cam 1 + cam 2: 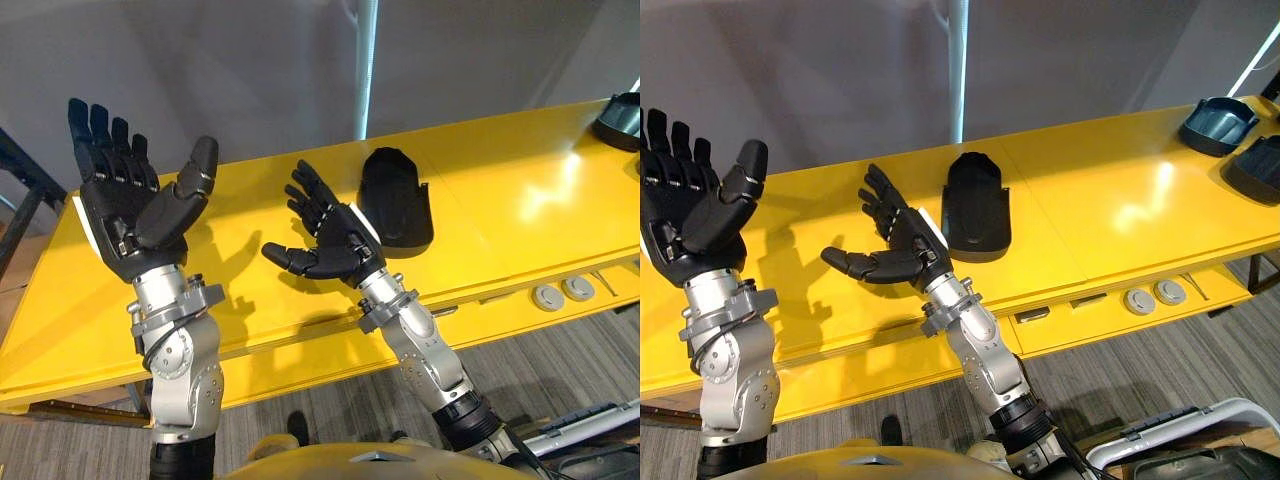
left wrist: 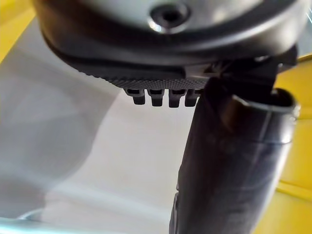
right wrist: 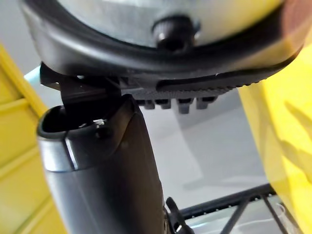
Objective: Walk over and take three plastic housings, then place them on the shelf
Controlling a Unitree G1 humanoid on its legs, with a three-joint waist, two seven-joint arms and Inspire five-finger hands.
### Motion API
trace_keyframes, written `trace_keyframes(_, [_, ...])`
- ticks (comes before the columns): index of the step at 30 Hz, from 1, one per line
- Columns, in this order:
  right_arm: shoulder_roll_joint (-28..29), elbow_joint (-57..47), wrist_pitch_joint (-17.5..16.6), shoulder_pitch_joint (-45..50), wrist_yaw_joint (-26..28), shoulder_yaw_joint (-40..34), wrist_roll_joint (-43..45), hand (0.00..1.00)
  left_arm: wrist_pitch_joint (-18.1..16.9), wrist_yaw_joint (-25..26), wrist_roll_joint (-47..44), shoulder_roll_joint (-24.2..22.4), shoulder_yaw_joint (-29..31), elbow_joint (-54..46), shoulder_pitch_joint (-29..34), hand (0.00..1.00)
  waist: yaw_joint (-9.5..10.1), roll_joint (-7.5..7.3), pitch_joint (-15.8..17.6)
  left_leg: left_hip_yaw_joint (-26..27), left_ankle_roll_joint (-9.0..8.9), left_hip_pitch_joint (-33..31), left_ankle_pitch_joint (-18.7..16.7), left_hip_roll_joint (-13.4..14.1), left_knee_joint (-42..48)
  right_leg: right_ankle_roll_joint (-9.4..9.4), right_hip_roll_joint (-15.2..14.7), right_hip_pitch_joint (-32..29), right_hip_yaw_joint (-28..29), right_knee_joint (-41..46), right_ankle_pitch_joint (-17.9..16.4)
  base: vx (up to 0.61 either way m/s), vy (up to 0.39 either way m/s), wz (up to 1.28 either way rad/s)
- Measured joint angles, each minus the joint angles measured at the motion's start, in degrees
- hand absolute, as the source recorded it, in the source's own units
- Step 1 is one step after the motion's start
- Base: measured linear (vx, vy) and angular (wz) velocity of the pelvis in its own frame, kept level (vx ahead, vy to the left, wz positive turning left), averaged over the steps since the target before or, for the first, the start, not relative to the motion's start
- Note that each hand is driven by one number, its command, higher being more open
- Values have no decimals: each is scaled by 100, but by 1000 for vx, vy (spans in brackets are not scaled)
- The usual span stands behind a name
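Observation:
A black plastic housing (image 1: pixel 397 195) lies flat on the yellow table (image 1: pixel 500 190), just right of my right hand (image 1: pixel 330 240). That hand hovers palm inward over the table, fingers spread, holding nothing. My left hand (image 1: pixel 125 205) is raised upright at the table's left part, fingers straight, thumb out, empty. Two more dark housings (image 1: pixel 1218 122) (image 1: pixel 1258 168) rest at the table's far right end. In the wrist views each thumb (image 2: pixel 229 161) (image 3: pixel 105 170) stands out straight.
A grey wall runs behind the table. Two round white discs (image 1: pixel 560 293) sit on a lower ledge at the front right. A dark metal frame (image 1: pixel 25 175) stands at the table's left end. Grey carpet lies below.

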Motion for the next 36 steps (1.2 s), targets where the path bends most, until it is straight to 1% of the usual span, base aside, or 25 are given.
trace_keyframes(2, [0,64,102,28,-99,11,-23,100,51,-293,-2,0,4,4,362,100,6,-20,-12,-14,-4,-5,4,-2,-18,-62,-6,-9,-41,-4,-49,-28,6,7])
trace_keyframes(5, [0,81,209,268,-451,-3,-218,100,138,-678,-176,-2,-42,68,798,100,18,-54,-32,-18,-15,-24,11,16,-20,-54,12,-22,-60,-14,-73,-7,-2,1])
trace_keyframes(7, [0,81,315,483,-699,-7,-214,100,145,-809,-323,-5,-44,88,979,100,14,-70,-42,-15,-22,-44,14,29,-21,-55,26,-36,-60,-32,-72,0,0,0])
trace_keyframes(9, [-2,87,432,730,-1091,-15,-356,100,135,-914,-539,-12,-46,140,1079,100,16,-66,-107,-11,-29,-147,27,42,-19,-72,42,-126,-60,-44,-52,0,0,0])
trace_keyframes(12, [-3,107,457,907,-1416,-62,-577,100,97,-971,-578,-23,-58,295,1149,100,10,-67,-160,5,-4,-148,46,37,-6,-14,44,-117,-50,-86,-8,38,-12,-2])
trace_keyframes(16, [-1,111,457,909,-1647,-84,-655,100,41,-991,-651,-24,-88,325,1137,100,-13,-108,-219,18,-15,-137,38,39,-3,-10,46,-118,-23,-88,-5,30,-8,-3])
trace_keyframes(19, [1,112,456,910,-1755,-131,-689,100,-12,-993,-651,-24,-89,324,1127,100,-16,-108,-220,32,-16,-128,34,37,-6,-11,43,-120,2,-86,-5,2,-1,-1])
trace_keyframes(21, [29,133,454,920,-1900,-181,-901,100,-12,-995,-675,-24,-96,324,1123,100,-13,-107,-221,42,-23,-121,27,38,-19,-21,43,-120,7,-85,-15,0,0,0])
trace_keyframes(23, [99,135,448,941,-1947,-234,-901,100,-12,-995,-681,-23,-108,323,1123,100,-13,-107,-222,52,-24,-122,21,41,-20,-63,44,-126,8,-85,-43,0,0,0])
trace_keyframes(25, [141,135,448,960,-2026,-287,-919,100,-11,-997,-694,-23,-203,324,1123,100,-13,-110,-224,69,-23,-122,13,41,-20,-63,42,-128,11,-82,-42,0,0,0])
trace_keyframes(27, [144,135,444,985,-2088,-332,-1138,100,-11,-1018,-696,-22,-316,324,1123,100,-11,-121,-231,74,-25,-122,12,39,-20,-62,39,-129,13,-82,-42,0,0,0])
trace_keyframes(31, [219,135,341,1096,-2198,-465,-1354,100,-11,-1115,-699,-22,-332,324,1123,100,-14,-131,-259,85,-19,-122,16,40,-20,-59,40,-133,20,-83,-39,0,0,0])
trace_keyframes(36, [289,191,329,1122,-2399,-745,-1531,100,-11,-1124,-769,-22,-332,324,1123,100,-15,-142,-338,128,-17,-122,18,41,-20,-47,41,-162,75,-83,-31,6,1,-4])
